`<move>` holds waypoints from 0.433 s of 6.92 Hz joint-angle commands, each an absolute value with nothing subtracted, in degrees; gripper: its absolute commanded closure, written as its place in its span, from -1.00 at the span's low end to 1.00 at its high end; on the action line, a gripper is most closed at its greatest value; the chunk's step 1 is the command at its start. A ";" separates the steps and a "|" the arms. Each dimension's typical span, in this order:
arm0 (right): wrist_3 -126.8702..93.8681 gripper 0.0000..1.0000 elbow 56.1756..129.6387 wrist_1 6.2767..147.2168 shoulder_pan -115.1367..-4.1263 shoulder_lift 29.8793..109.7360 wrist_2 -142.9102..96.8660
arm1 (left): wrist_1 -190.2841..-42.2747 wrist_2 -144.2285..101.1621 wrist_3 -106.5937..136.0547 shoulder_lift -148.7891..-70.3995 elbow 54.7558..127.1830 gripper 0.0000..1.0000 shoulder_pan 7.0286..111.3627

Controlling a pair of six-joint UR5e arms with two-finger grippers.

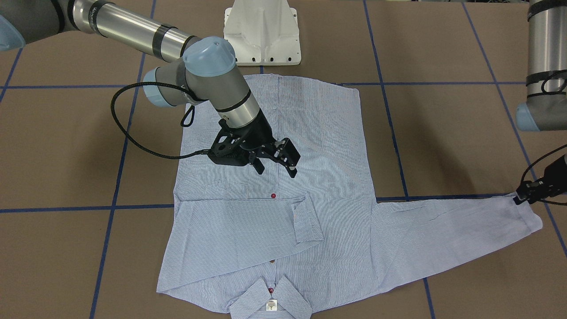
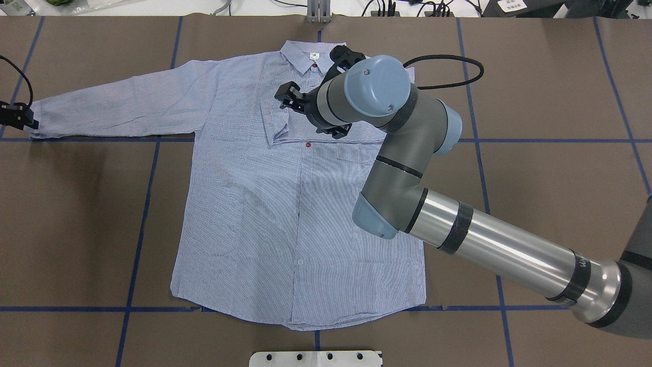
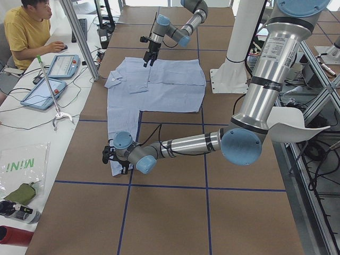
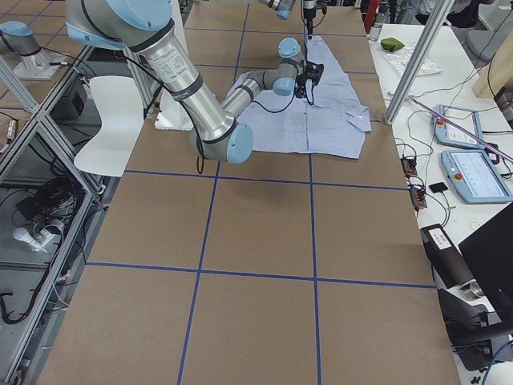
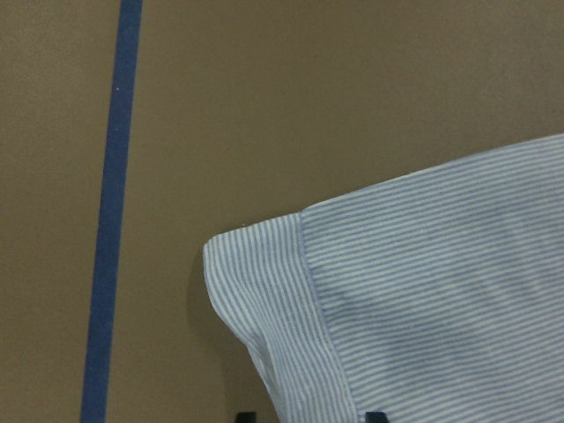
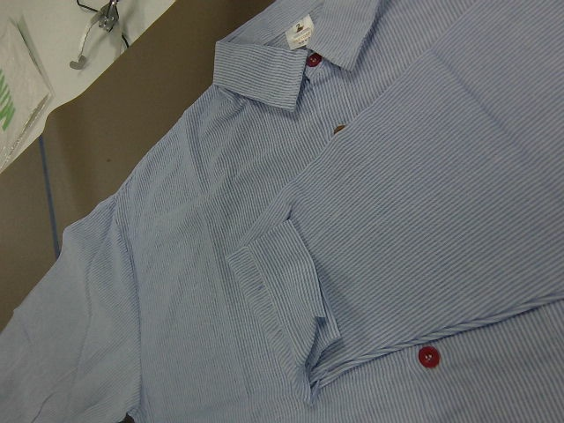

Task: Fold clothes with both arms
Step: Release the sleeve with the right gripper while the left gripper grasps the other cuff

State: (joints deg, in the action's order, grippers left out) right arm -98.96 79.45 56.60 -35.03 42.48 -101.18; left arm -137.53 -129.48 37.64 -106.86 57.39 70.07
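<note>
1. Front-facing view: The shirt, a thin cloth finely striped in pale blue and white, is lying flat and front-up on the matte brown table, which blue tape lines are crossing. Its collar is pointing away from the robot. One sleeve is lying folded across the chest, and the other sleeve is stretching out sideways. The right gripper, black and angular, is hovering over the shirt's middle with its fingers apart, holding nothing. The left gripper is sitting at the outstretched sleeve's cuff.
2. Overhead view: The shirt's body is forming a smooth, faintly creased rectangle. The right gripper is hanging above the folded sleeve's end, near the collar.
3. Left side view: The near arm's gripper is resting low at the cuff, and the far one is pointing down over the chest.
4. Right side view: The near arm is reaching over the shirt, with its gripper above the cloth.
5. Left wrist view: The cuff is showing as a stitched band with a rounded corner. Two dark fingertips are standing apart at the lower edge, with the cuff between them.
6. Right wrist view: Round dark red buttons and a white neck label are showing, and the folded sleeve's end is lying rumpled.
</note>
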 commanded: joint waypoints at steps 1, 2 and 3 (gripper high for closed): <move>-98.97 -1.00 79.45 56.60 -34.98 42.54 -101.07 | -136.85 -129.64 37.88 -107.92 57.83 1.00 70.14; -98.79 -1.00 79.45 56.51 -34.98 42.63 -101.16 | -136.58 -130.16 38.05 -108.54 58.35 1.00 70.14; -98.62 -1.00 79.89 56.51 -35.24 42.89 -101.34 | -135.36 -131.04 38.49 -108.98 62.54 1.00 70.22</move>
State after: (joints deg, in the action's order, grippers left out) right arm -98.81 79.58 56.54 -35.05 42.66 -101.18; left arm -136.42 -130.21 38.09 -108.36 59.23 70.16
